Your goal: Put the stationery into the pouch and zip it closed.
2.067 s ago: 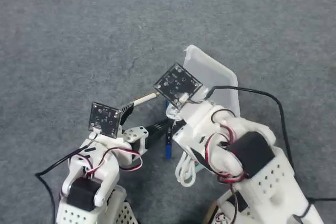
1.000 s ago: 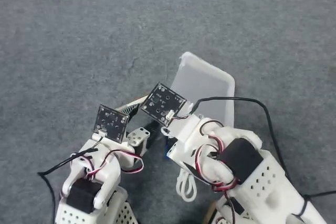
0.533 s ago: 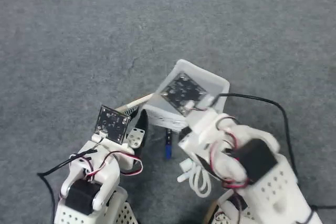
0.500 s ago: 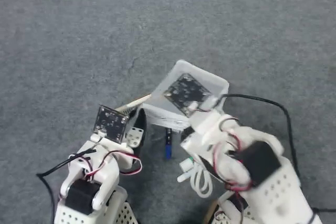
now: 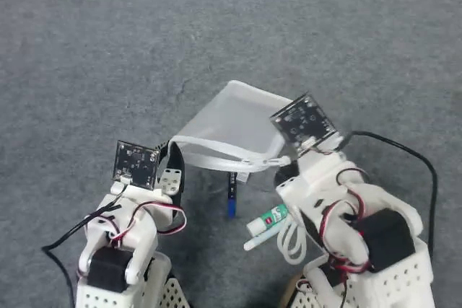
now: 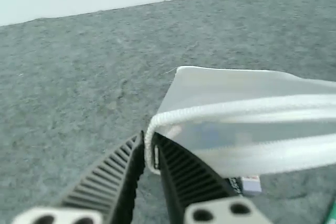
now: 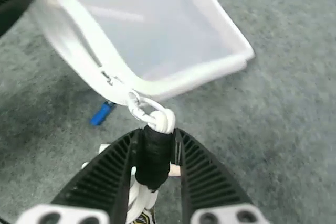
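Note:
The translucent white pouch [image 5: 234, 122] hangs stretched between my two grippers above the grey mat. My left gripper [image 5: 175, 158] is shut on the pouch's left end [image 6: 157, 124]. My right gripper [image 5: 286, 164] is shut on the zipper's pull [image 7: 155, 153], a dark tab on a white ring at the pouch's [image 7: 152, 30] other end. A blue pen [image 5: 231, 198] lies on the mat under the pouch, also visible as a blue tip [image 7: 101, 114]. A white tube with a green label [image 5: 266, 220] lies beside the right arm.
Grey carpet-like mat [image 5: 108, 70] covers the table, with open room to the left and far side. A white cable loop [image 5: 290, 239] hangs from the right arm near the tube. Both arm bases stand well apart at the near edge.
My right gripper has swung to the right with the zipper pull, drawing the pouch out flat between the grippers. The left gripper shifted slightly left. The labelled tube has come more fully into sight.

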Available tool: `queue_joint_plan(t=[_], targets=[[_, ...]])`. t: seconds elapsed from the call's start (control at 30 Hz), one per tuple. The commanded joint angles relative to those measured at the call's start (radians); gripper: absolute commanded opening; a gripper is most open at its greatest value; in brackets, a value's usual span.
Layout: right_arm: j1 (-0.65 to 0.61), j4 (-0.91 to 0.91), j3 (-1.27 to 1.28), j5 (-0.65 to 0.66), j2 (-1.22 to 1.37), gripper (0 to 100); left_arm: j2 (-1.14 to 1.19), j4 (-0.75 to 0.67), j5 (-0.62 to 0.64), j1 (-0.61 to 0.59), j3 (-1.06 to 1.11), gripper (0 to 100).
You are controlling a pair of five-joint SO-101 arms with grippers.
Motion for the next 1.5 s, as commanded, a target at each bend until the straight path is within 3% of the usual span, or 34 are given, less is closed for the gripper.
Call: queue_joint_plan(t=[0.0, 0.13, 0.37, 0.73, 1.03, 1.23, 1.47], targets=[[0.053, 0.010, -0.037, -0.003, -0.035, 0.6, -0.020, -0.011, -0.008, -0.015, -0.054, 2], [0.030, 0.010, -0.038, -0.011, -0.035, 0.6, -0.020, -0.011, -0.009, -0.011, -0.053, 3], [-0.019, 0.012, -0.038, -0.011, -0.036, 0.6, -0.020, -0.011, -0.002, -0.012, -0.035, 19], [-0.019, 0.010, -0.038, -0.012, -0.036, 0.6, 0.044, -0.052, -0.025, 0.006, -0.048, 17], [-0.019, 0.010, -0.038, -0.012, -0.036, 0.6, 0.624, -0.129, -0.031, 0.034, -0.294, 17], [-0.019, 0.010, -0.038, -0.012, -0.036, 0.6, 0.825, -0.192, -0.006, 0.041, -0.366, 17], [-0.016, 0.001, -0.034, -0.012, -0.036, 0.6, 0.848, -0.209, -0.006, 0.040, -0.394, 1]])
